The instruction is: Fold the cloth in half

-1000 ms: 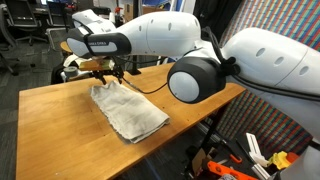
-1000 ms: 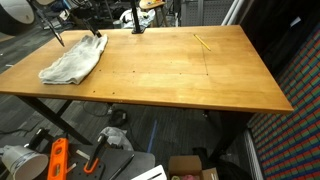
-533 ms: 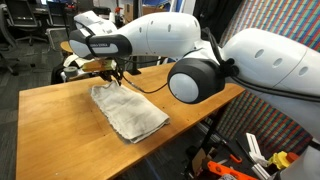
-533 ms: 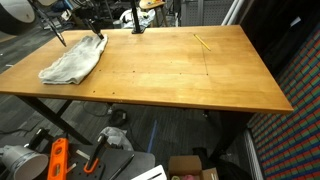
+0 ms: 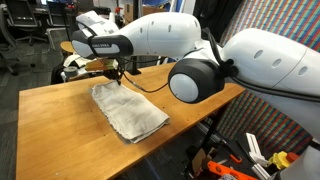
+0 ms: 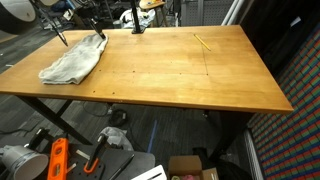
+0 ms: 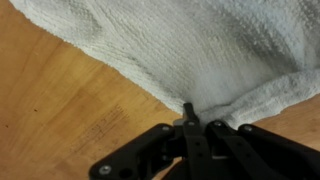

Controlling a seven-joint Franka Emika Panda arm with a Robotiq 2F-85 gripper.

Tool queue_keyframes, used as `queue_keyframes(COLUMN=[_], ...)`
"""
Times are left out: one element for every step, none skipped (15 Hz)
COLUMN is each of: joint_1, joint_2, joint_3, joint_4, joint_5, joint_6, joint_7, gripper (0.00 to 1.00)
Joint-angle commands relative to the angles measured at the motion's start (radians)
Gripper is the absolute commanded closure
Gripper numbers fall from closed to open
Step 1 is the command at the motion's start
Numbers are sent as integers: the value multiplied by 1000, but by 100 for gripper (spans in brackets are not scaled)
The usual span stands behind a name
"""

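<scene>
A pale grey-white cloth (image 5: 130, 112) lies crumpled and partly doubled on the wooden table (image 5: 55, 120), near one end of the table in the exterior view (image 6: 72, 60). My gripper (image 5: 112, 76) stands at the cloth's far corner, low over the table. In the wrist view the cloth (image 7: 190, 45) fills the top of the picture. There the gripper (image 7: 190, 115) is shut, its black fingers pressed together on a pinched fold at the cloth's edge. In an exterior view the gripper (image 6: 97, 36) sits at the cloth's upper tip.
A thin yellow stick (image 6: 202, 42) lies on the far part of the table (image 6: 180, 75). Beside the table are an orange tool (image 6: 57, 160) and a cardboard box (image 6: 190, 167). The bulky white arm (image 5: 250, 70) reaches over one table end.
The jaws have gone from wide open to shut on the cloth's corner. The arm and the cloth have hardly moved.
</scene>
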Motion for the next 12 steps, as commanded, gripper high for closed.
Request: queue_keyframes(joint_1=[-8, -8, -8, -5, -3, -1, 0, 2, 6, 9, 12, 15], joint_2=[5, -2, -5, -6, -7, -10, -13, -15, -16, -17, -19, -20], joint_3=[-26, -29, -33, -35, -37, -37, -36, -35, -35, -35, -36, -37], joint_4=[31, 21, 18, 17, 15, 12, 9, 7, 7, 7, 7, 6], joint_5=[-1, -3, -3, -4, -5, -4, -3, -3, -3, -3, -4, -5], joint_6=[-8, -3, -3, -1, 2, 5, 6, 7, 13, 16, 19, 20], joint_7=[15, 21, 23, 26, 31, 39, 46, 52, 64, 73, 85, 93], gripper=[94, 94, 94, 94, 93, 93, 93, 93, 93, 93, 93, 93])
